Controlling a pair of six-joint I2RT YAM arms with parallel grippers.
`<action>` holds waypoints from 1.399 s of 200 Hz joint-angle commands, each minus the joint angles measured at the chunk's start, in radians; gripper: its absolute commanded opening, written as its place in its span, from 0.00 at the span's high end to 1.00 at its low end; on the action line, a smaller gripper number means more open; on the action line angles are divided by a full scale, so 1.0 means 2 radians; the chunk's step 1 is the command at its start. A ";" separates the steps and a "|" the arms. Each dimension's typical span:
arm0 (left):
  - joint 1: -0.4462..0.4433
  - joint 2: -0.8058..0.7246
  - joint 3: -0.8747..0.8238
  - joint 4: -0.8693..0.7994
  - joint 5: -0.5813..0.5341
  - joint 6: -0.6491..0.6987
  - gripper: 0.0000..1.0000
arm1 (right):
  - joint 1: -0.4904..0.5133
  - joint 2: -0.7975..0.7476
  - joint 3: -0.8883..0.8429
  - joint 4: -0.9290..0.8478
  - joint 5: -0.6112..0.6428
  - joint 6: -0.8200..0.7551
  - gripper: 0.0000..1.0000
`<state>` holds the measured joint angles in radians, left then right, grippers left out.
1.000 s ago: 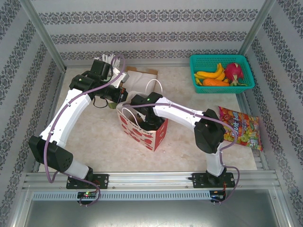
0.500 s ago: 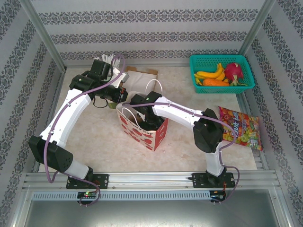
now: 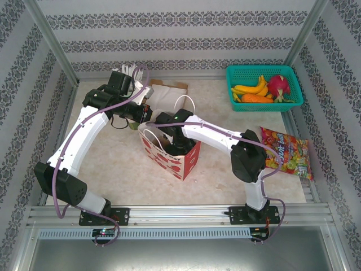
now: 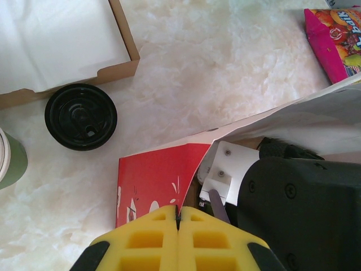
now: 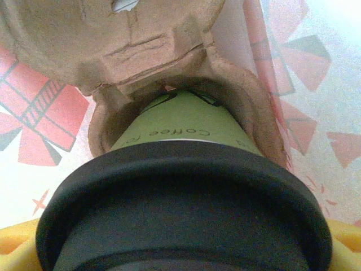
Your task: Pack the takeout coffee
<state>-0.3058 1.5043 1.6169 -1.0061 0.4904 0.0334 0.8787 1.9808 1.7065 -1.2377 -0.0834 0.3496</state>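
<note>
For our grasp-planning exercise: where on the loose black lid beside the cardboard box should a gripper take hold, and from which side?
Probably across the loose round black lid, coming straight down: it lies flat on the table, and the cardboard box crowds one side, so keep fingers clear of that.

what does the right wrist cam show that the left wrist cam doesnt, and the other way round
Right wrist: an olive-green coffee cup with a black lid, let go between the opening yellow fingers, its base down in a pocket of a pulp cup carrier.

Left wrist: the left gripper pinched shut on the rim of the paper bag, a loose black lid on the table beside a cardboard box, a mint-green cup, a candy bag, and the right arm reaching into the bag.

Both: the paper bag with its red print, seen from inside by the right wrist.
</note>
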 commanded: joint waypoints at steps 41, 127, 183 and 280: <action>0.001 -0.007 -0.002 0.008 0.003 0.002 1.00 | -0.005 -0.034 0.020 -0.026 0.025 0.012 0.04; 0.002 -0.009 -0.002 0.006 0.011 0.004 1.00 | -0.002 -0.036 0.060 -0.050 0.030 0.020 0.02; 0.001 -0.011 -0.002 0.005 0.017 0.007 1.00 | 0.000 -0.039 0.095 -0.076 0.031 0.036 0.02; 0.002 -0.009 -0.002 0.006 0.016 0.009 1.00 | 0.002 -0.078 0.148 -0.076 0.024 0.031 0.02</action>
<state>-0.3058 1.5043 1.6169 -1.0061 0.5022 0.0341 0.8791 1.8927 1.9530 -1.3727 -0.0425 0.3985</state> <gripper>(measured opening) 0.064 0.980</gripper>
